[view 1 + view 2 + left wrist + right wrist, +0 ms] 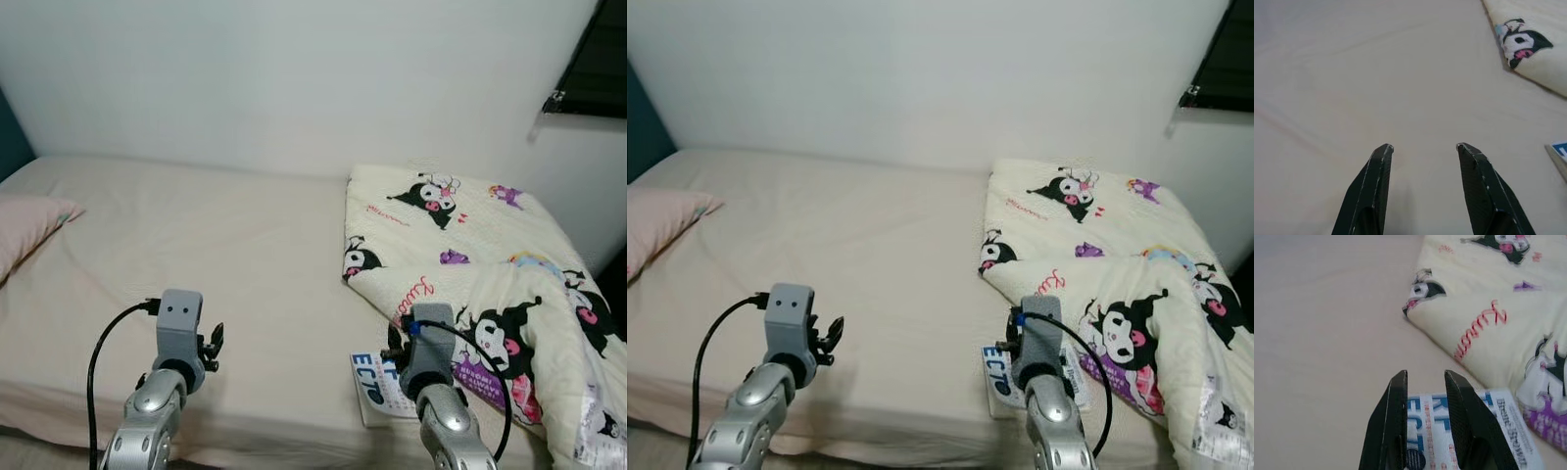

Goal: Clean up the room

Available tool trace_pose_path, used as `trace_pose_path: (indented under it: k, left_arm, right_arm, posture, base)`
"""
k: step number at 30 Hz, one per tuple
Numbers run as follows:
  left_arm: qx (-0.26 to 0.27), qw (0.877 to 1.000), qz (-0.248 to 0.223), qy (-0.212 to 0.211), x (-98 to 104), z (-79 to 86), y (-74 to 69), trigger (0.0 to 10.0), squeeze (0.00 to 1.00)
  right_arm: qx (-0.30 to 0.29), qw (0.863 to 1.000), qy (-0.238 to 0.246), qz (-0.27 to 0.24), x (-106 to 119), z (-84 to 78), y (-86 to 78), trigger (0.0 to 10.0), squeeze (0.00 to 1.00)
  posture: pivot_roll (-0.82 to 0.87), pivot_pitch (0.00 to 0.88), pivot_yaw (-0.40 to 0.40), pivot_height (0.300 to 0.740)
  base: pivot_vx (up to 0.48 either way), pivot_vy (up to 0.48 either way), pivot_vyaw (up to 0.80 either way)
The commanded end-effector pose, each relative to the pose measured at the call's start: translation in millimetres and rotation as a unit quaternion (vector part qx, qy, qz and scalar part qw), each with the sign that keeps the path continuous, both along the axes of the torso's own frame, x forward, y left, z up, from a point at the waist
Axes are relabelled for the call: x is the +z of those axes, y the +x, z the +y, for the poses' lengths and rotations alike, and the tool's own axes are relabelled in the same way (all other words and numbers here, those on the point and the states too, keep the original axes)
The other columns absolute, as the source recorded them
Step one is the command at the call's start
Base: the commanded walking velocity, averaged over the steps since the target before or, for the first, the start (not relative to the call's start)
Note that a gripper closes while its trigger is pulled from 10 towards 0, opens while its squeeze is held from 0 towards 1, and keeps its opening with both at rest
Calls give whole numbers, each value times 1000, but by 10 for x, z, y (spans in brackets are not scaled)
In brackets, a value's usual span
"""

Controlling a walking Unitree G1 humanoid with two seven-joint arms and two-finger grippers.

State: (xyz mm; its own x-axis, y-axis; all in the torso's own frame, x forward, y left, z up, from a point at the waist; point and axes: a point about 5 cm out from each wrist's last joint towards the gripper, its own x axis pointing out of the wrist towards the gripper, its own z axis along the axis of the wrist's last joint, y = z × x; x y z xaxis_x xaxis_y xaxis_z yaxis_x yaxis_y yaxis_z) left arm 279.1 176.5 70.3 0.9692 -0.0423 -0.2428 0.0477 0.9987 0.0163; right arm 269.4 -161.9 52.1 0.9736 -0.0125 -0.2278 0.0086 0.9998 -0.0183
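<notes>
Beige bed (245, 264) fills frame centre under white wall (294, 78). Cartoon blanket (470, 264) at right; booklet (377, 387) lower centre-right. Right gripper (1425, 379) over it, fingers narrowly parted, empty. Left gripper (1425, 147) spread wide.

Stretching across nearly the whole head view: a bed (225, 264) under a plain cream sheet, butting against the white wall at 12 o'clock. Lying on it toward 3 o'clock: a cream cartoon-print blanket (470, 264), bunched and spilling over the near edge at 4 o'clock, with a blue-and-white printed booklet (377, 387) lying beside it at 5 o'clock. Peeking in at 9 o'clock: a pink pillow (24, 230), resting at the sheet's edge.
</notes>
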Motion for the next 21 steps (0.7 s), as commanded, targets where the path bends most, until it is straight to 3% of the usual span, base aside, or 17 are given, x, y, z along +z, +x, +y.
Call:
trace_pose_path:
  k: [1,10,21]
  left_arm:
    - [-7,1000,3,4,-21,-31,-16,10000,0]
    - [-29,1000,2,3,0,-86,-5,10000,0]
    - [-37,999,4,5,-4,-78,-13,10000,0]
  right_arm:
    - [-5,1000,7,5,-20,-3,-25,10000,0]
    - [-15,1000,11,8,-43,-21,-74,10000,0]
    - [-18,1000,11,12,-54,-23,-101,10000,0]
  posture:
    - [9,42,-19,620]
    - [4,65,-6,590]
    - [2,85,-11,590]
  base:
    - [0,0,0]
    - [0,0,0]
    - [0,0,0]
